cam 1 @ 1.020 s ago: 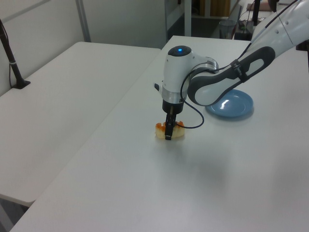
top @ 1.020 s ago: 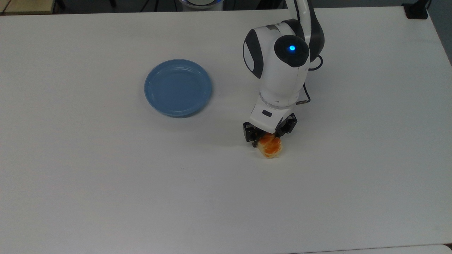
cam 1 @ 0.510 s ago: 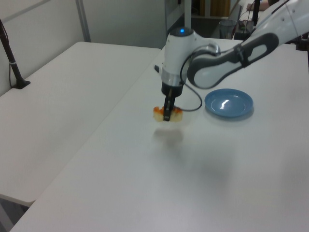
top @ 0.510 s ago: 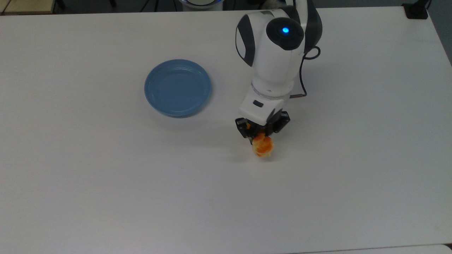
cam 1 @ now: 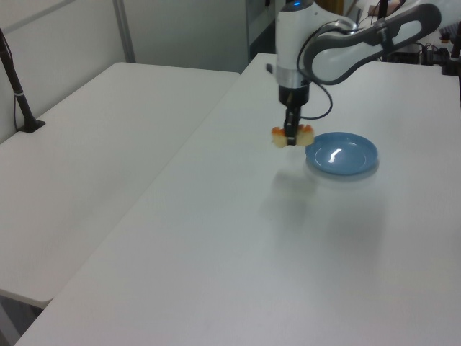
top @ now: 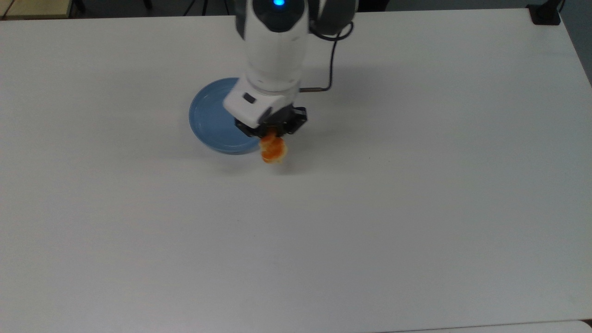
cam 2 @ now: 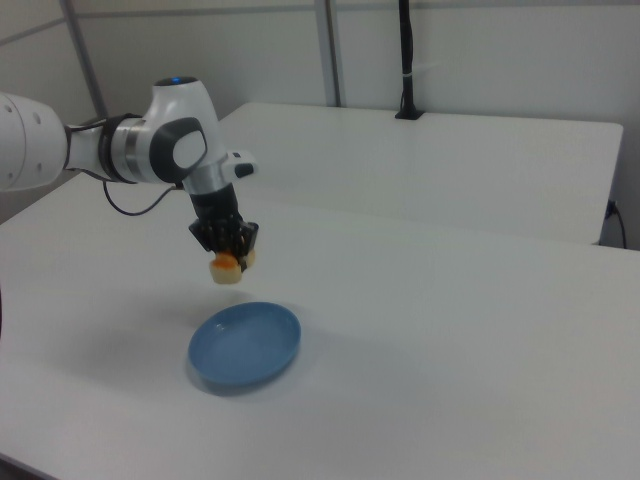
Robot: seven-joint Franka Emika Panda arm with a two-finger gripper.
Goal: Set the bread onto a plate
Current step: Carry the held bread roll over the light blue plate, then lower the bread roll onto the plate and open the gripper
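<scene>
Lifted off the table (top: 416, 231) and carried toward the plate (top: 210, 125), the bread (top: 273, 150) hangs clamped in the closed gripper (top: 270, 134). Judging by the left view, the loaf is held up beside the plate's rim, with release still to come.

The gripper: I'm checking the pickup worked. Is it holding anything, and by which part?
Yes. The gripper holds the bread in the air, pinched across its middle, both ends sticking out. It hangs beside the plate, not yet on it.
</scene>
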